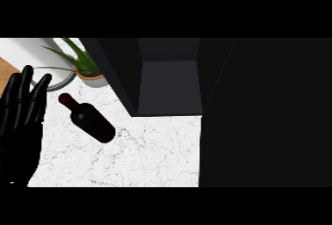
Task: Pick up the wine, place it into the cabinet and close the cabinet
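A dark wine bottle (pixel 91 119) with a red-capped neck lies on the white marbled counter (pixel 142 154), neck toward the upper left. My left hand (pixel 20 110) stands at the view's left edge with straight fingers pointing up, apart from the bottle. The dark cabinet (pixel 165 81) sits at the top middle, its inside showing between dark walls. Its open door (pixel 266 114) fills the right side as a large black panel. My right hand does not show.
A potted green plant (pixel 88 66) stands at the upper left beside the cabinet. A pale round object (pixel 45 55) and a strip of wood (pixel 6 70) lie behind my left hand.
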Robot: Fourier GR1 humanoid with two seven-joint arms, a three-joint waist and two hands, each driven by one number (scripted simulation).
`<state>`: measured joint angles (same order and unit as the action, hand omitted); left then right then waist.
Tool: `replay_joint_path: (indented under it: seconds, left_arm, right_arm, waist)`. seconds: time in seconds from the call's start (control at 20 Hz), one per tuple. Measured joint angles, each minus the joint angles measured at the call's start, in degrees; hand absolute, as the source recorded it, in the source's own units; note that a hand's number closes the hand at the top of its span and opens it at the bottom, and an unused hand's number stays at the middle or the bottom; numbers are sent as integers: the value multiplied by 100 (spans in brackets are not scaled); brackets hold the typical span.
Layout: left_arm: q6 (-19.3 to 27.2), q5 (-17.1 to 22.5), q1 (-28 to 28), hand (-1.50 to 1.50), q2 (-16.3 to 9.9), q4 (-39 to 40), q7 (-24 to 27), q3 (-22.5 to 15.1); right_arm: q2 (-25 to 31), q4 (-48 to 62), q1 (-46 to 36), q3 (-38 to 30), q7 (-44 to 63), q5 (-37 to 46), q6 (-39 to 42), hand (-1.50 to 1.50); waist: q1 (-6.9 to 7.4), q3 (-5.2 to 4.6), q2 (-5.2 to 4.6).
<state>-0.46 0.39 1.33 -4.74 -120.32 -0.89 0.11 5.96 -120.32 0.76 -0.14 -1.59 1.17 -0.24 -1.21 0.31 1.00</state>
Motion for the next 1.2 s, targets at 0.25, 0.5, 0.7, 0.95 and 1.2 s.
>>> replay_joint_path:
  seconds: [0.25, 0.5, 0.7, 0.95, 1.2]
  left_arm:
    - [706, -793, 789, -150, 234, 552, -466, -115]
    - [1948, -617, 1308, -150, 386, 919, -1100, 32]
    - [2937, -908, 1854, -150, 440, 841, -1947, -315]
    - [3693, -1904, 2672, -150, 463, 563, -3409, -785]
    - [3927, -2926, 3340, -150, 470, 307, -4708, -1140]
  right_arm:
    - [-97, -358, 553, 137, -185, -31, 101, -150]
    - [-52, -503, 741, 759, 141, -769, 792, -150]
    - [89, -988, 1033, 997, 535, -1298, 1126, -150]
    - [243, -1554, 1103, 987, 1128, -1719, 1162, -150]
    - [235, -1601, 1033, 983, 1329, -1735, 1147, -150]
  waist:
    - [6, -17, -71]
    - [11, -25, -101]
    - [11, -23, -80]
    - [69, -22, -71]
    - [102, -23, -70]
